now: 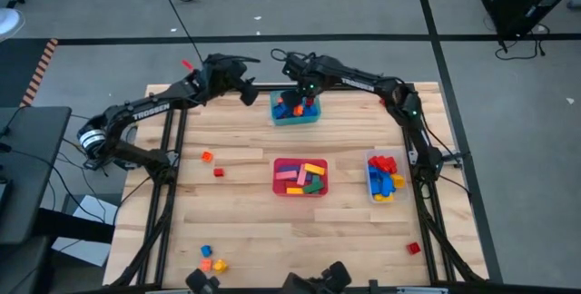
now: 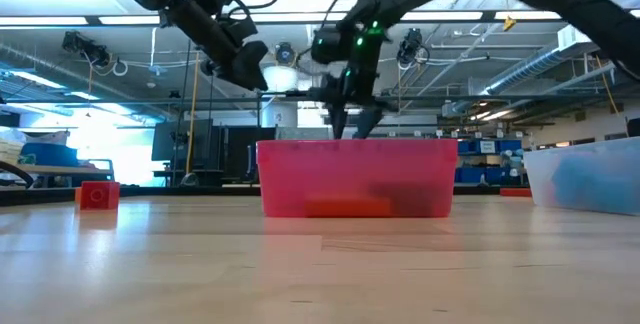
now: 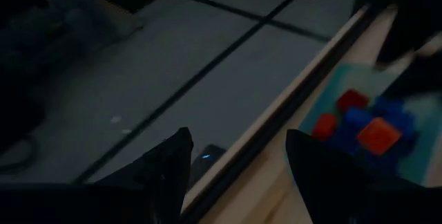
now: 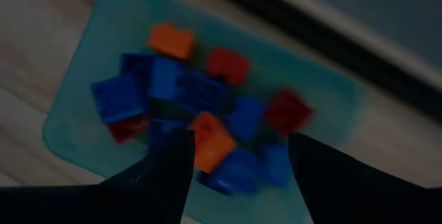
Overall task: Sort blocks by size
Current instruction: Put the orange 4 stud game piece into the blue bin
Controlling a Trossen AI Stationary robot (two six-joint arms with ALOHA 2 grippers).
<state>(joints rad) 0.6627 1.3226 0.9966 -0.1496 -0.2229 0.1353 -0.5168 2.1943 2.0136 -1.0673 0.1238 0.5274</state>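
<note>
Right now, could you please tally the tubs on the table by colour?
Teal tub: 1
Red tub: 1
Clear tub: 1
Total: 3

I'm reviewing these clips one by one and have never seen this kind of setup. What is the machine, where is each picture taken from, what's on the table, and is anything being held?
Two dark robot arms work at a wooden table. One picture looks straight down on the table, one looks level across it from table height, and two come from cameras on the arms' wrists.

On the table stand three tubs: a teal tub at the far edge with small blue, red and orange blocks, a red tub in the middle with longer bars, and a clear tub on the right. Loose blocks lie to the left and near the front edge.

The right end effector hangs over the teal tub, fingers apart, nothing between them. The left end effector is beside that tub, over the table's far edge, also open and empty.
</note>
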